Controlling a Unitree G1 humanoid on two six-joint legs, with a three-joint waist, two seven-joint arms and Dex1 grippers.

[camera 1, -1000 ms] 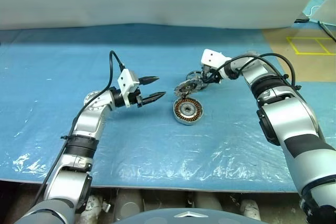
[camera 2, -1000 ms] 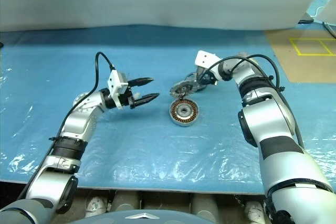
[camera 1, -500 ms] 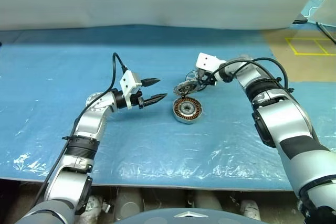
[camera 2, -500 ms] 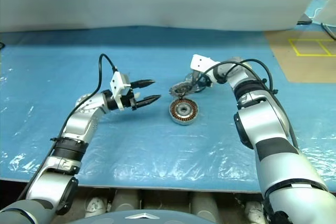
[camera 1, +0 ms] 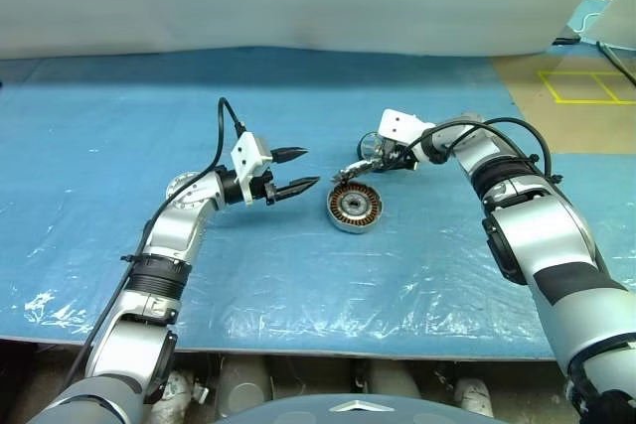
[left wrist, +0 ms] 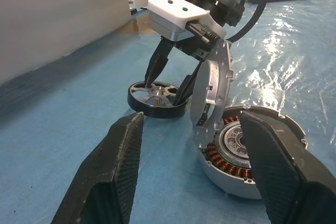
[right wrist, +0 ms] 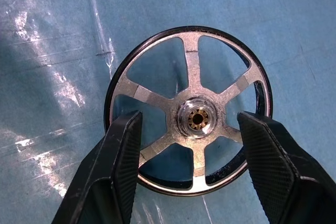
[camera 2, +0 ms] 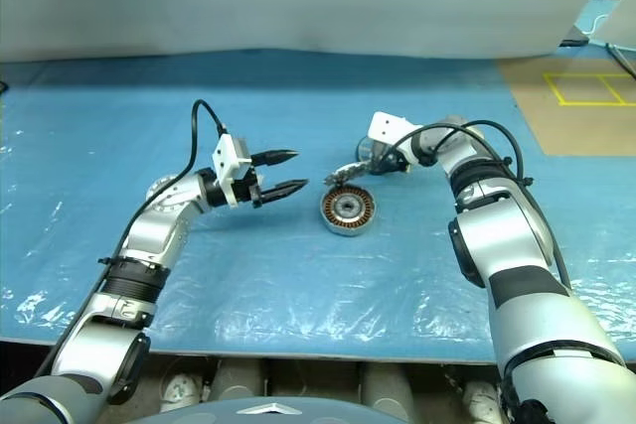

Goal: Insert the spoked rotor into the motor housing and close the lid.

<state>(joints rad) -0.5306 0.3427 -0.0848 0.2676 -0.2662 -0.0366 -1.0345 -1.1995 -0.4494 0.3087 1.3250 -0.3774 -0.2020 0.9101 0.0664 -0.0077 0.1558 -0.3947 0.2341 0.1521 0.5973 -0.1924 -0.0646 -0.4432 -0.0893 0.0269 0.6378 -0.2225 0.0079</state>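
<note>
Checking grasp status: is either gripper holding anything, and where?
Nothing is held. The right gripper stands open over the flat black-rimmed silver-spoked rotor on the blue sheet; the left gripper is open, empty.

Motor housing [left wrist: 247, 153]: silver-grey shell, ring of copper-coloured windings, pale metallic hub at centre. Spoked rotor [right wrist: 191, 113]: black outer band, bright silver rim and six silver spokes, brass-toned bore at the hub. Table cover [camera 1: 99, 146]: uniform blue under clear film with white glare patches. Left gripper [camera 1: 295, 172] and right gripper [left wrist: 169, 80]: black textured fingers on white mounts. At two o'clock, tan floor [camera 1: 556, 106] with yellow line markings.
</note>
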